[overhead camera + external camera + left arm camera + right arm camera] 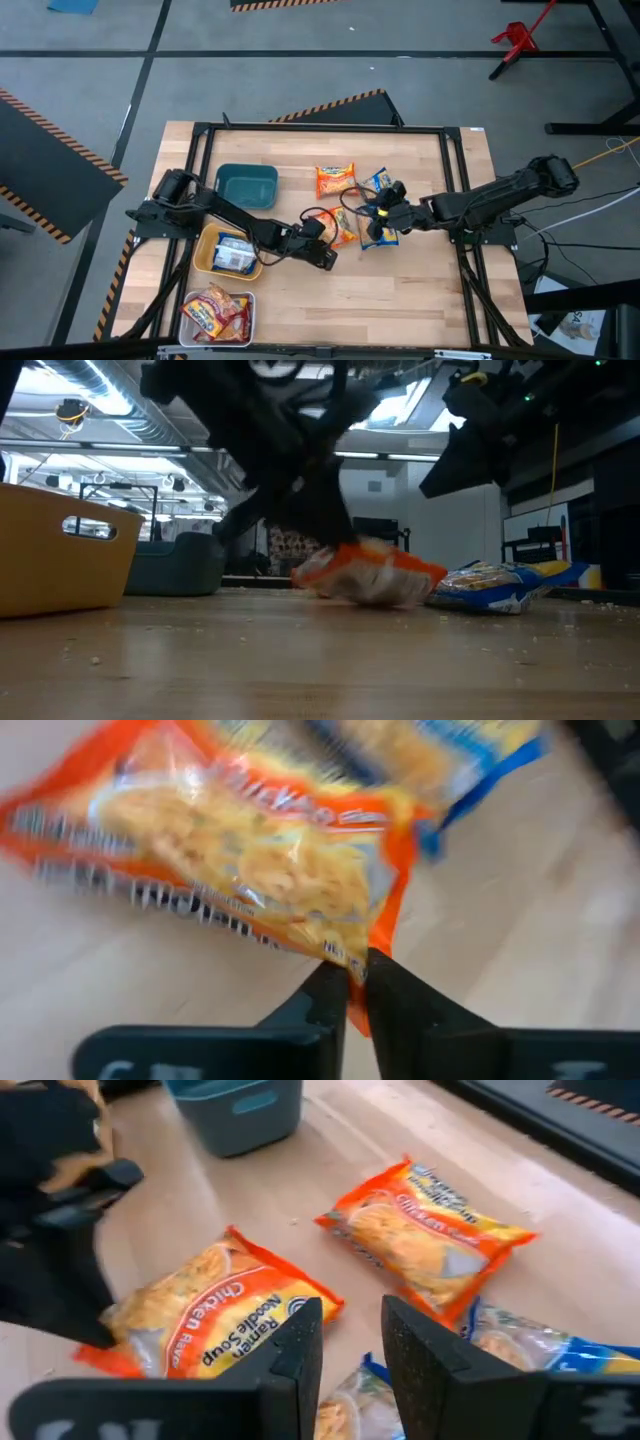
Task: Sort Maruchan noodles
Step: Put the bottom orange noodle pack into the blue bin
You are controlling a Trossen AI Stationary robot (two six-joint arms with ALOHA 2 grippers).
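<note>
Near, in the left wrist view: left end effector (357, 982) pinched tight on the corner of an orange noodle packet (240, 850), packet lying mid-table (400, 300). Just beside it, right end effector (350, 1342) slightly parted, gripping nothing, hovering over a blue packet (540, 1348). Farther back, a second orange packet (335, 179) lying beside a blue one. Off to the left, teal tray (246, 186), yellow tray (206, 252) and white tray (246, 310), the last two holding packets.
</note>
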